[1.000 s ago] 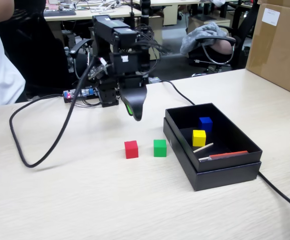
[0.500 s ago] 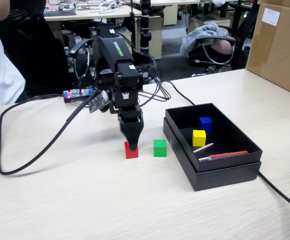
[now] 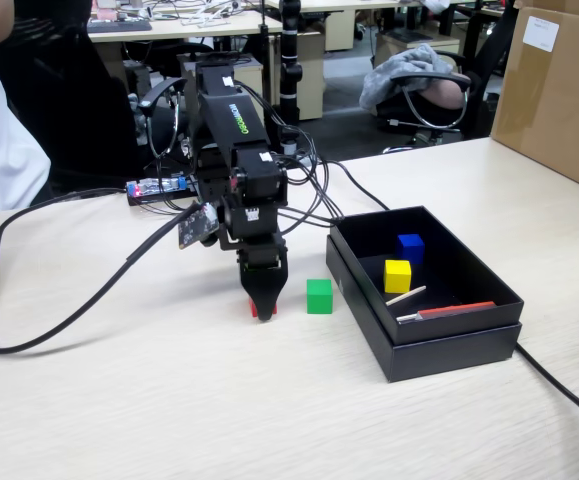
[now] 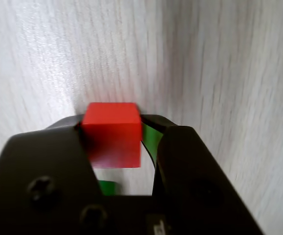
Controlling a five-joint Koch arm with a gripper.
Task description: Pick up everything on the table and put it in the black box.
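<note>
Now | my pincer (image 4: 113, 142) straddles red cube (image 4: 112, 132) left of black box (image 3: 439, 345), grip unconfirmed | risk: off-centre cube slips when lifted

Gripper (image 3: 261, 305): now sitting lower than a second ago, down at the table (image 3: 169, 400), its jaws straddling the red cube (image 4: 112, 132); the wrist view is showing the cube between them, touching the left jaw.
Arm: leaning further forward over the cube.
Black cable (image 3: 79, 300): lying shifted, its loop stretching further left.
</note>
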